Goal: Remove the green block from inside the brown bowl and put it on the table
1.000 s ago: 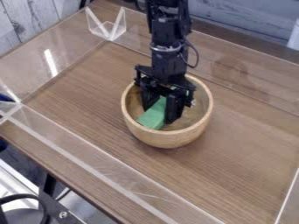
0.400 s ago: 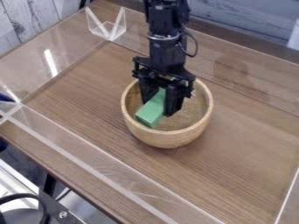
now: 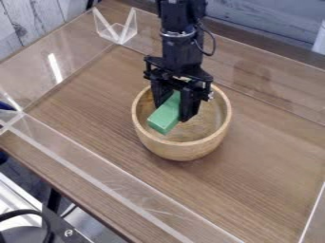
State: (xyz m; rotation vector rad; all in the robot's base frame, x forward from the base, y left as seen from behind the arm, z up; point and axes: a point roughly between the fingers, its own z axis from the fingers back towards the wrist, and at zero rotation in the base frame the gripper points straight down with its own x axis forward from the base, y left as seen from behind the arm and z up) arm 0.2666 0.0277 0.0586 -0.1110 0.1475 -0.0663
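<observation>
The green block [image 3: 164,120] hangs tilted over the brown bowl [image 3: 184,142], its lower end still within the rim. My gripper [image 3: 176,106] reaches straight down from above and is shut on the block's upper part. Its black fingers [image 3: 191,102] flank the block. The bowl rests near the middle of the wood-grain table [image 3: 254,171].
Clear acrylic walls [image 3: 76,166] edge the tabletop on the left and front. A clear acrylic corner piece [image 3: 121,28] stands at the back left. Bare tabletop lies to the right and in front of the bowl.
My gripper has risen with the green block, lifting it a little from the bowl's floor. The bowl has stayed in place.
</observation>
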